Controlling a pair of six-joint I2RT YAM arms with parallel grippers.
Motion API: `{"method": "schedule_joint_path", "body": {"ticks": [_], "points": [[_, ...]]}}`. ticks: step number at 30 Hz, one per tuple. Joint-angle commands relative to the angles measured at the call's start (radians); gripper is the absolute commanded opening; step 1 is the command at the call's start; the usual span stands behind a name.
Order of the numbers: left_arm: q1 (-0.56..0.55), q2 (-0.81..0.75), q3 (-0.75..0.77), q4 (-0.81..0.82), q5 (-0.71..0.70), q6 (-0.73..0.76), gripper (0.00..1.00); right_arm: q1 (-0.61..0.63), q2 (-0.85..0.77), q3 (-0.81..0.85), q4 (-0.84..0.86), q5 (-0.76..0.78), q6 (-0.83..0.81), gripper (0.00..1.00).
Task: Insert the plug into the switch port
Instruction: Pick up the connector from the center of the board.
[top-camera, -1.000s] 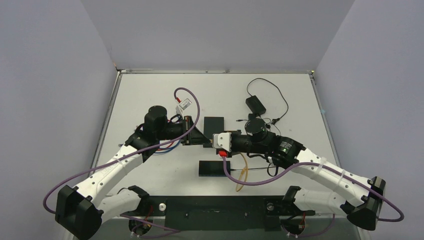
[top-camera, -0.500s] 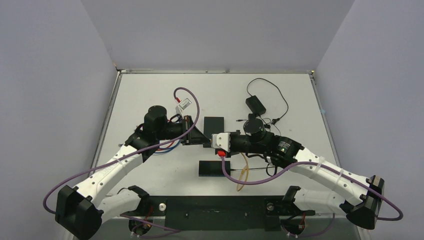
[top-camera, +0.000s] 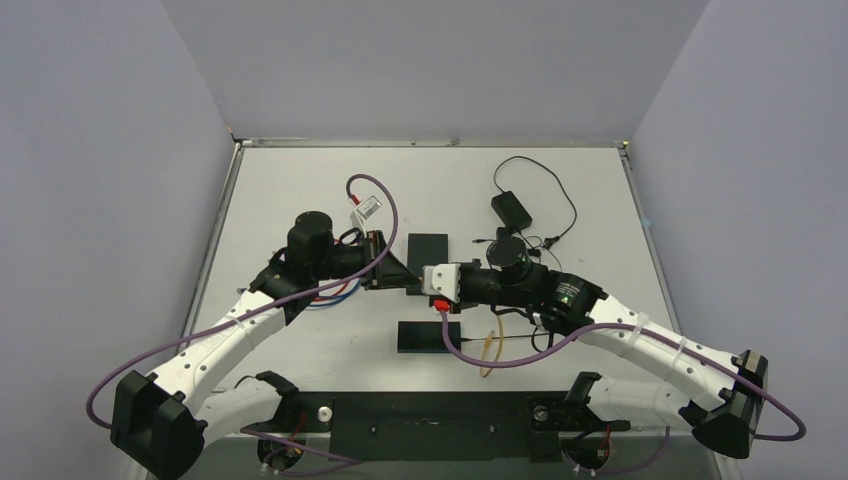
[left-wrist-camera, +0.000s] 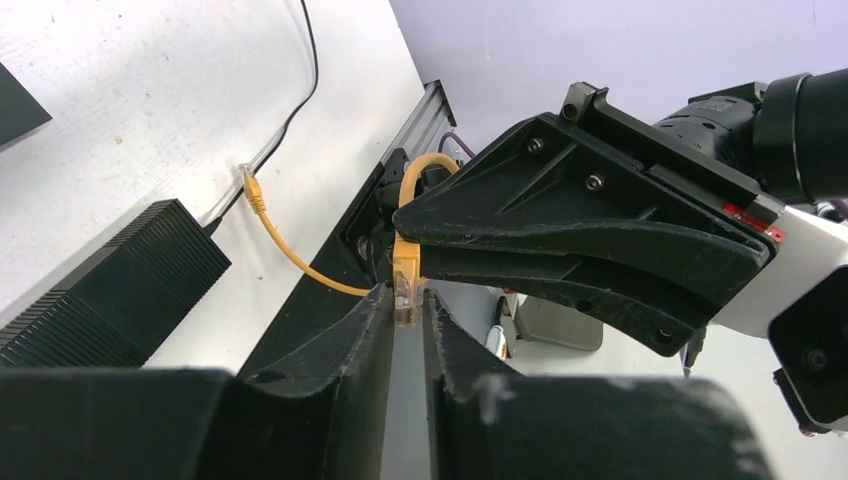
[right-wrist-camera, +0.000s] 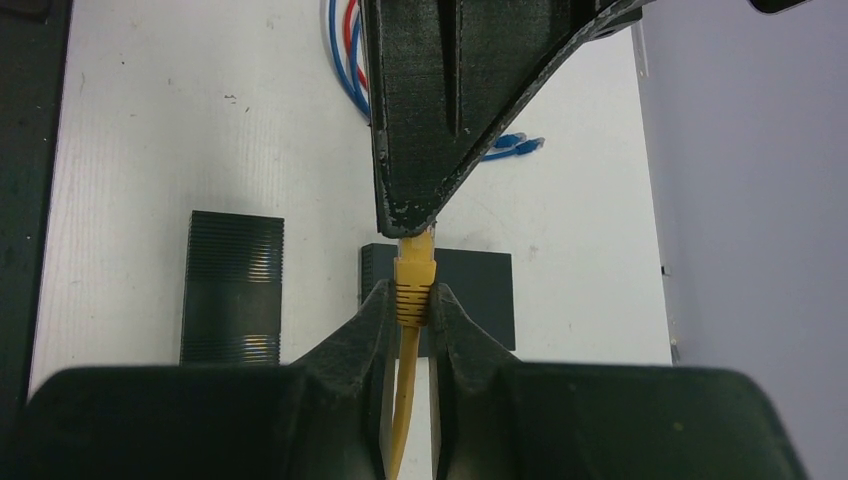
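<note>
The yellow plug (right-wrist-camera: 414, 270) hangs in mid-air above the table's middle, held from both sides. My right gripper (right-wrist-camera: 413, 295) is shut on its ribbed yellow boot, and the cable (top-camera: 488, 345) trails back under the right arm. My left gripper (left-wrist-camera: 405, 300) is shut on the plug's clear tip (left-wrist-camera: 406, 290). In the top view both grippers meet tip to tip, left gripper (top-camera: 412, 283) against right gripper (top-camera: 426, 285), which hides the plug there. Below lie a smooth black box (right-wrist-camera: 470, 290) and a ribbed black box (right-wrist-camera: 232, 287). No switch port shows on either.
Blue and red cables (top-camera: 335, 290) lie coiled under the left arm. A small black adapter (top-camera: 511, 208) with a thin black cord sits at the back right. The yellow cable's other end (left-wrist-camera: 250, 180) rests on the table. A white tagged camera is mounted on the left wrist.
The right gripper's jaws have closed onto the plug's boot. The yellow cable loop under the right arm has shifted slightly. Both arms have barely moved.
</note>
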Motion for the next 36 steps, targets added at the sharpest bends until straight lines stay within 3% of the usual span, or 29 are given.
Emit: {"method": "schedule_joint_path", "body": {"ticks": [1,4,12,20,24,36], "points": [[0.007,-0.034,0.002,0.107,0.041,-0.022,0.22,0.007,0.002,0.008,0.03,0.011,0.023,0.0],[0.011,-0.042,0.006,0.097,0.021,-0.005,0.34,0.007,-0.026,0.0,0.024,0.044,0.046,0.0],[0.015,-0.044,0.016,-0.028,-0.109,0.094,0.43,0.008,-0.151,-0.022,-0.057,0.096,0.092,0.0],[0.015,-0.014,-0.009,-0.039,-0.173,0.139,0.45,0.014,-0.301,0.047,-0.261,0.125,0.138,0.0],[0.015,0.004,-0.033,-0.026,-0.208,0.157,0.45,0.022,-0.32,0.075,-0.393,0.065,0.175,0.0],[0.015,0.141,-0.098,0.026,-0.291,0.17,0.44,0.108,-0.245,-0.106,-0.285,0.051,0.351,0.0]]}}
